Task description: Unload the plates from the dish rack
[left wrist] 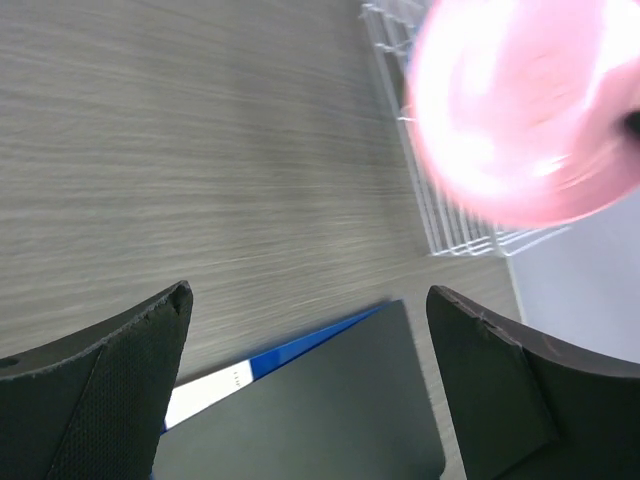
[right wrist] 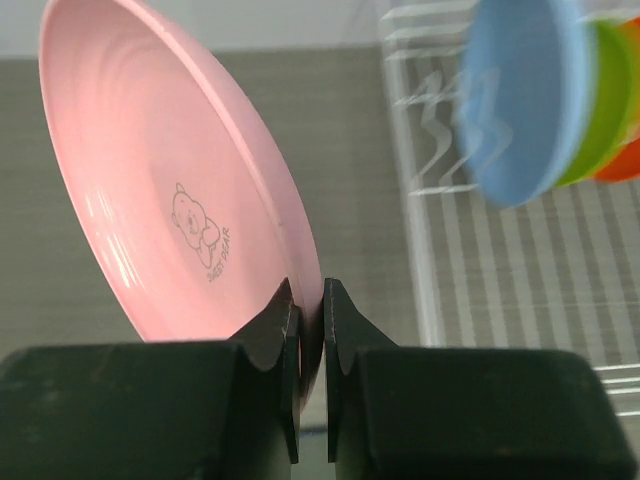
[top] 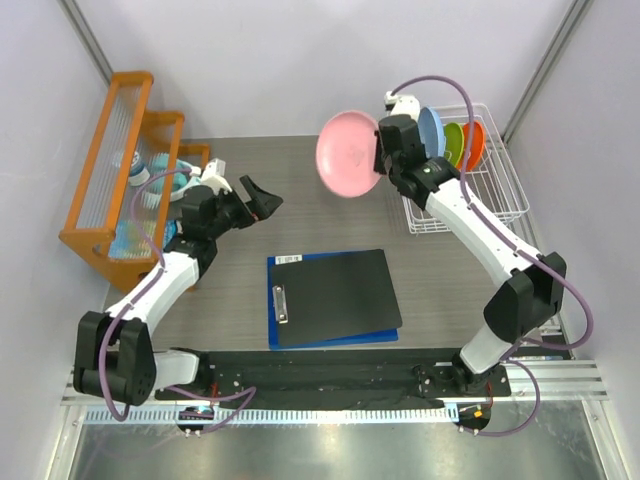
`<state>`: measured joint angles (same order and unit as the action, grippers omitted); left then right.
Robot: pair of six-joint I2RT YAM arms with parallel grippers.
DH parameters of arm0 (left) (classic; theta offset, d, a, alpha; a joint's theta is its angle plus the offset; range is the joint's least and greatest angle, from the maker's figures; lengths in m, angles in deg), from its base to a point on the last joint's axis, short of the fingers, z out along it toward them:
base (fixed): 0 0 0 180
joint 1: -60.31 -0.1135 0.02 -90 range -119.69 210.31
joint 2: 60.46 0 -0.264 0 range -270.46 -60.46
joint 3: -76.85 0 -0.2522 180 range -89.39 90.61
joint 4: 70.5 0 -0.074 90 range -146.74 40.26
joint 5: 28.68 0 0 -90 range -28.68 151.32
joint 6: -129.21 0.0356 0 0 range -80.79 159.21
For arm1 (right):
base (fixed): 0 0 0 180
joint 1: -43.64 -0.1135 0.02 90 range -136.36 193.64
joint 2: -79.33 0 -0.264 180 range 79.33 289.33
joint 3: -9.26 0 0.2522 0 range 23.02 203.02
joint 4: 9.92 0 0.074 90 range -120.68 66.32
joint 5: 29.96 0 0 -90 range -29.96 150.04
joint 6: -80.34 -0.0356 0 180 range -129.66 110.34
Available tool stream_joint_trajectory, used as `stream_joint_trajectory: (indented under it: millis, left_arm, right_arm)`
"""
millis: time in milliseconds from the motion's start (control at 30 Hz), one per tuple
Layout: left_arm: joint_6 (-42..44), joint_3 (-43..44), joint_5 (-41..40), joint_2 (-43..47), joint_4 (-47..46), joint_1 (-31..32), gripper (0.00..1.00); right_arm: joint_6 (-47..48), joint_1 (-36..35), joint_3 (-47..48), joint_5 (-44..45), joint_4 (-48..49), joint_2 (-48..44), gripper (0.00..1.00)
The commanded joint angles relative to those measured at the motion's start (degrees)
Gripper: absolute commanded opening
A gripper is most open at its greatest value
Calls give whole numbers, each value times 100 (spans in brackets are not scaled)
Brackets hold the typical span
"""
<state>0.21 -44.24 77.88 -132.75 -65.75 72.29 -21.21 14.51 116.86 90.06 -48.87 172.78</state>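
The pink plate (right wrist: 150,170) carries a small bear cartoon with a curved line of lettering beneath it, too fine to read for certain. The blue folder under the black clipboard (top: 340,300) has a white sticker (top: 288,258) at its eleven o'clock corner, its print illegible.

Bright, even light — pink plate (left wrist: 525,105) blurred in left wrist view.

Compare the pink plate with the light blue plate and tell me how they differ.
Place: the pink plate is out of the dish rack, its rim pinched in the right gripper's jaws over the table; the light blue plate stands on edge in the rack. Marking: the pink plate shows a small bear print; none shows on the light blue plate. Both are round.
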Motion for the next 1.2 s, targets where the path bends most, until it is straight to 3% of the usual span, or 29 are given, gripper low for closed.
stream_joint_trajectory:
  millis: [0,400,500,600,633,767,800,867,1000,1067,1133,1167]
  left_arm:
    - [-660,-208,831,-179,-1540,40,99]
    - [-873,-392,735,-909,-2464,374,98]
    - [-828,-445,647,-1032,-2578,401,92]
    - [-819,-472,568,-1085,-2588,401,76]
    - [-819,-463,568,-1094,-2588,401,61]
    - [-828,-428,559,-1103,-2561,401,31]
    - [-837,-428,533,-1094,-2535,401,17]
    - [-820,-401,515,-1085,-2430,401,4]
    - [-644,-349,358,-1006,-2026,401,0]
    - [-495,-252,138,-954,-1685,401,0]
    - [-398,-112,-107,-945,-1464,401,0]
    - [-354,-42,-170,-979,-1341,401,0]
  right_arm:
    - [-1261,-67,-436,-2139,93,-327,1]
    - [-2333,-190,-1799,-3731,1489,-872,3]
    - [-2483,-208,-2001,-3933,1657,-1021,5]
    - [-2519,-199,-2124,-3881,1666,-1136,7]
    - [-2527,-199,-2142,-3890,1666,-1145,7]
    - [-2554,-199,-2256,-3934,1675,-1145,7]
    - [-2554,-199,-2274,-3881,1675,-1136,7]
    - [-2545,-199,-2318,-3863,1684,-1118,8]
    - [-2510,-199,-2327,-3750,1658,-1048,24]
    - [-2457,-190,-2300,-3548,1631,-1031,45]
    - [-2344,-181,-2196,-3198,1483,-995,48]
    - [-2204,-173,-2143,-3048,1369,-995,57]
